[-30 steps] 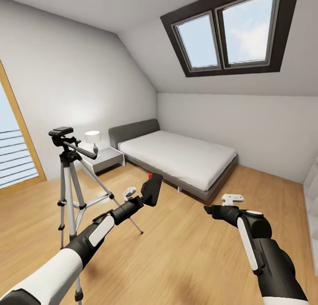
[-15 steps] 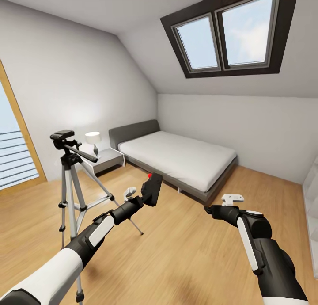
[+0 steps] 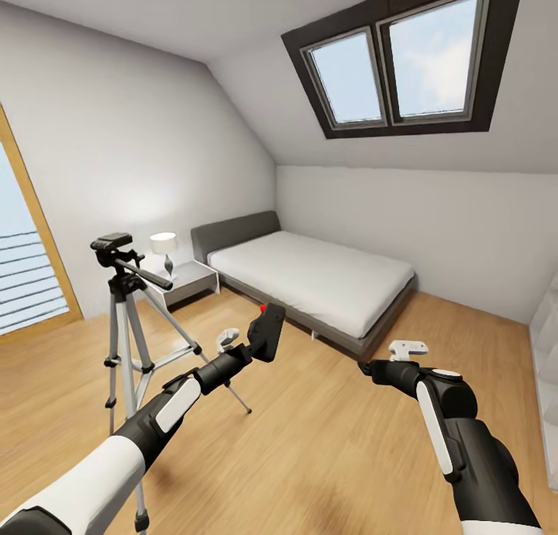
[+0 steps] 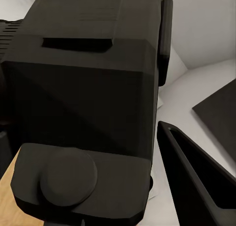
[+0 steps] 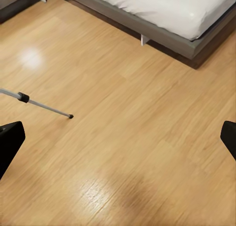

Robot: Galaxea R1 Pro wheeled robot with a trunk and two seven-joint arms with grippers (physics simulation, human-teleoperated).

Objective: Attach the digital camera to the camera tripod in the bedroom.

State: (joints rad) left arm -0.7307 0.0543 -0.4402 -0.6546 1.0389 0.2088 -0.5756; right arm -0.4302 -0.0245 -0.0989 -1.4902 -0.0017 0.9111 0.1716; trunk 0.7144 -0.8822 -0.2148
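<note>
The left gripper pinches the digital camera, held upright with its red button on top. The camera tripod stands on the floor well to that gripper's left, apart from it. The right gripper hangs spread, its fingertips wide apart above the floor, the bed beyond.

I hold the digital camera in my left gripper, raised above the wood floor in front of me; it is matte black, blocky, tilted slightly, with a red round button at its top edge. In the left wrist view its dark body sits close up, a round knob-like part on its near face. The camera tripod stands upright at my left, well apart from the camera: three thin silver legs spread, black joints, dark head plate on top, long black pan handle angled down to the right. One leg tip rests on the floor.
</note>
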